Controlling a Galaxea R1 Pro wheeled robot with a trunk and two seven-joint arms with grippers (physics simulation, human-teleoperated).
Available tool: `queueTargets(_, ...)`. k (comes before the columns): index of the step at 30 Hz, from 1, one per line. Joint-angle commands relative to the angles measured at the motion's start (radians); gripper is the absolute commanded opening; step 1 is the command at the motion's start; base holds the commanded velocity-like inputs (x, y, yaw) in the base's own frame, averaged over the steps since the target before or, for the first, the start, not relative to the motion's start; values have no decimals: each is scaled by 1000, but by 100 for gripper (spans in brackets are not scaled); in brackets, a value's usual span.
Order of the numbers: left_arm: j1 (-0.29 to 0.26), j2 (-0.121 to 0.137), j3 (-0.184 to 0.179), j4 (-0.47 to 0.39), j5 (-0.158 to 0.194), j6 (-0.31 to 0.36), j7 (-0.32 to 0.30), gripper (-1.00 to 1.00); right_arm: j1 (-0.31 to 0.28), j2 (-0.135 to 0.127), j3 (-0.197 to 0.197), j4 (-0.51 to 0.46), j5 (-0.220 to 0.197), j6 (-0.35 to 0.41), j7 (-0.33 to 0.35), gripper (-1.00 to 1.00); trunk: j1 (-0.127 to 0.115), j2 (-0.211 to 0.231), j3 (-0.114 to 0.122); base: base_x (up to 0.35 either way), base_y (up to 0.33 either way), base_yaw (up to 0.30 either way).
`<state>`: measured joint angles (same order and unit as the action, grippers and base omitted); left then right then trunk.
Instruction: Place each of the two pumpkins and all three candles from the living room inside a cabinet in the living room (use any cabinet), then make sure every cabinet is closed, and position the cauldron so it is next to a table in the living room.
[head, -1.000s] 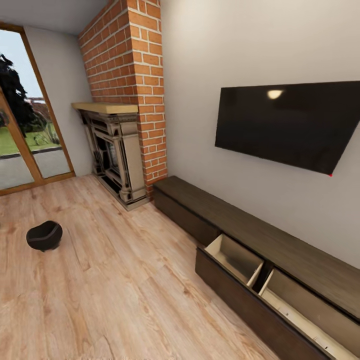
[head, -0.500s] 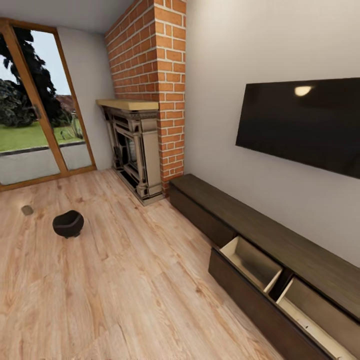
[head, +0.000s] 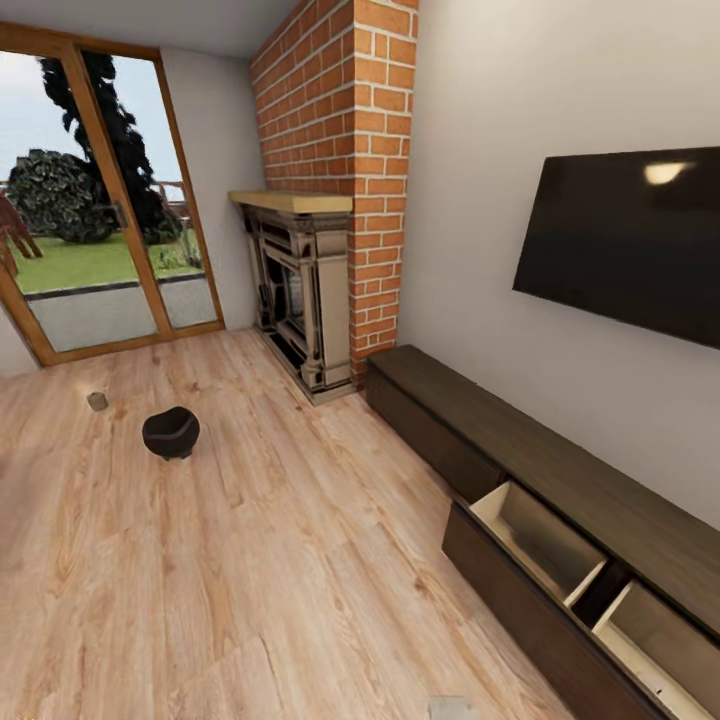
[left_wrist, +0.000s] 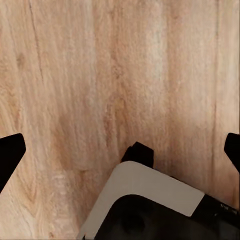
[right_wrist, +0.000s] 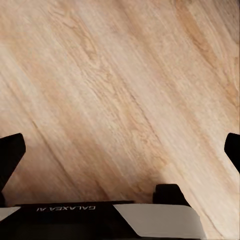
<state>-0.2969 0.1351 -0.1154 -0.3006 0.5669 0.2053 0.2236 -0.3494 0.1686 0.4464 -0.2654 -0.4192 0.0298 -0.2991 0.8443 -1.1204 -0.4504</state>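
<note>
- Facing you in the head view: a wood-plank floor (head: 280, 560) running up to a brick chimney (head: 345, 120) with a dark fireplace (head: 300, 290) under a pale mantel.
- Cabinet (head: 520, 470): long, low, dark brown, set against the white wall below a black wall screen (head: 630, 240). Its drawer (head: 560, 560) nearest you stands pulled out, showing two light beige compartments; you see nothing lying in the visible parts.
- Cauldron (head: 171, 433): small, black, round, standing on the open floor, well apart from the cabinet.
- Candle (head: 97, 401): one stubby grey cylinder on the floor, near the cauldron, on the side toward the glass door (head: 100, 200).
- Left hand (left_wrist: 120, 150): dark fingertips (left_wrist: 10, 155) at opposite edges of your left wrist view, spread wide, nothing between them but floor.
- Right hand (right_wrist: 120, 150): fingertips (right_wrist: 10, 152) likewise spread wide in the right wrist view, holding nothing, floor planks beneath.
</note>
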Motion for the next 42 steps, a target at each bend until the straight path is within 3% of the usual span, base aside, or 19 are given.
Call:
queueTargets(1, -3, 14, -2, -33, 15, 44, 10, 100, -1, -3, 8, -42, -7, 31, -7, 100, 0, -1, -3, 269, 40, 159)
queueTargets(3, -10, 46, 10, -108, 23, 108, 13, 100, -1, -4, 8, -92, -5, 62, -7, 100, 0, -1, -6, 187, 17, 152)
queueTargets(6, -13, 65, 40, -155, 32, 131, 15, 100, -2, -5, 10, -109, -3, 70, -6, 100, 0, -1, -10, 75, 7, 144)
queueTargets(9, -14, 71, 97, -171, 39, 133, 18, 100, -2, -5, 11, -116, 13, 71, -6, 100, 0, -1, -15, 22, 2, 139)
queueTargets(14, -14, 68, 142, -168, 42, 82, 18, 100, -2, -2, 12, -119, 45, 28, -5, 100, 0, -1, -22, 5, 0, 135)
queueTargets(20, -13, 64, 151, -153, 49, 27, 17, 100, -3, -3, 14, -120, 52, 4, -6, 100, 0, -1, -30, 0, 53, 108)
queueTargets(25, -13, 60, 155, -51, 50, -141, 7, 100, -3, -4, 15, -123, 53, -58, -6, 100, 0, -1, -31, 67, 163, 18)
queueTargets(29, -13, 59, 157, -28, 51, -188, 5, 100, -3, -4, 15, -119, 51, -81, -6, 100, 0, -1, -31, 186, 115, 139)
queueTargets(42, -13, 57, 155, -23, 49, -202, 4, 100, -2, -5, 15, -117, 60, -87, -12, 100, 0, -1, -31, 250, 133, 280)
